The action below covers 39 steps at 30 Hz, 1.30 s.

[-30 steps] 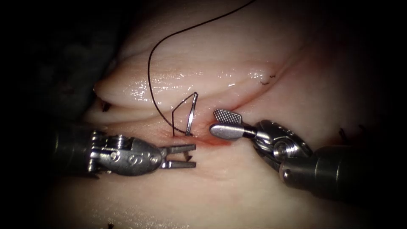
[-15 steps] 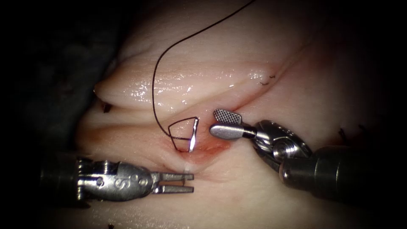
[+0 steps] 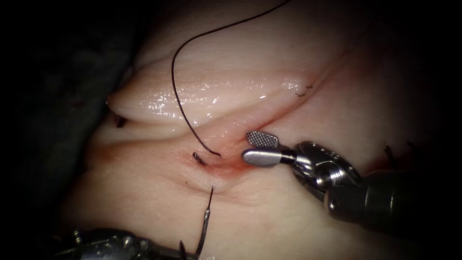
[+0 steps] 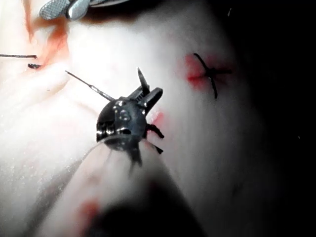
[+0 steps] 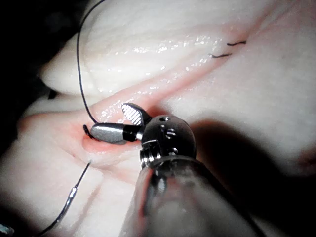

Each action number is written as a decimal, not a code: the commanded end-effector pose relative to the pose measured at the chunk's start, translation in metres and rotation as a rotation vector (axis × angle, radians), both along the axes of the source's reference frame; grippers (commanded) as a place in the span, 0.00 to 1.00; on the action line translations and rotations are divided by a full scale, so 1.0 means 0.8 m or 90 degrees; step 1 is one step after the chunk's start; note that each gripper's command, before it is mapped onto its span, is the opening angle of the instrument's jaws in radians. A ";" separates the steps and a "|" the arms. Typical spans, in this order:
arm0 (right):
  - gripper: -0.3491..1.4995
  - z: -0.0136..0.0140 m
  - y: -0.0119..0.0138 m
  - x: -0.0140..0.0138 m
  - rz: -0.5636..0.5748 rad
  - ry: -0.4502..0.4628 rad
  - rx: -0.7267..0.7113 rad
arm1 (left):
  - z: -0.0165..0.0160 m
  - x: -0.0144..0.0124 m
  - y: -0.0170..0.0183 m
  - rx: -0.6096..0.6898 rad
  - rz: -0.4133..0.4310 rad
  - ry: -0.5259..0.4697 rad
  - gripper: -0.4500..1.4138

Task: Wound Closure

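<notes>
The curved needle (image 3: pixel 204 230) is out of the tissue (image 3: pixel 144 192), on the near left side of the cut (image 3: pixel 269 118). My left tool (image 3: pixel 183 253) is shut on it low along its curve; its tail end points up at the wound. In the left wrist view the needle (image 4: pixel 91 87) juts from the left tool (image 4: pixel 148 90). Dark thread (image 3: pixel 175 91) arcs down from the far edge, enters the tissue beside the cut and comes out again at the needle's tail. My right tool (image 3: pixel 258 147) hovers open and holds nothing, just right of the entry point. The right wrist view shows the right tool (image 5: pixel 116 123) and the needle (image 5: pixel 73 193).
Red fluid (image 3: pixel 231 166) stains the groove around the entry point. Cut thread ends of earlier stitches show at the far right (image 3: pixel 303 91), at the left fold (image 3: pixel 119 121) and by the right shaft (image 3: pixel 389 153). A knotted stitch (image 4: pixel 210 74) lies beyond the left tool.
The left tool has drawn the needle down and out of the tissue toward the near edge. The thread loop that stood by the cut has been pulled through. The right tool shifted slightly nearer.
</notes>
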<state>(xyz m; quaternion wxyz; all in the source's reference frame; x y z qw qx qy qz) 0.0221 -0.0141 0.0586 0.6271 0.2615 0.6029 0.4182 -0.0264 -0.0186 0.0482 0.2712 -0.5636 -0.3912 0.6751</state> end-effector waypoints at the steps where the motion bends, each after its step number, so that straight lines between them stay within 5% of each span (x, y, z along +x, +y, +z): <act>1: 0.51 0.0007 -0.0008 0.0007 -0.034 -0.021 -0.067 | 0.0001 -0.0005 -0.0008 -0.019 0.006 -0.012 0.00; 4: 0.61 0.0001 -0.0013 0.0011 -0.086 -0.067 -0.178 | -0.0017 -0.0001 -0.0006 -0.076 -0.012 -0.020 0.00; 10: 0.65 -0.0009 -0.0045 0.0026 -0.148 -0.067 -0.313 | -0.0057 0.0011 -0.0003 -0.165 -0.042 -0.018 0.00; 21: 0.69 -0.0035 -0.0075 0.0077 -0.192 -0.087 -0.463 | -0.0137 0.0034 -0.0022 -0.254 -0.061 -0.033 0.00; 33: 0.24 -0.0042 -0.0077 0.0090 -0.197 -0.096 -0.489 | -0.0190 0.0044 -0.0031 -0.301 -0.069 -0.035 0.00; 35: 0.04 -0.0043 -0.0079 0.0097 -0.207 -0.104 -0.499 | -0.0193 0.0044 -0.0031 -0.307 -0.070 -0.036 0.00; 39: 0.00 -0.0043 -0.0082 0.0100 -0.219 -0.137 -0.508 | -0.0195 0.0044 -0.0031 -0.311 -0.071 -0.037 0.00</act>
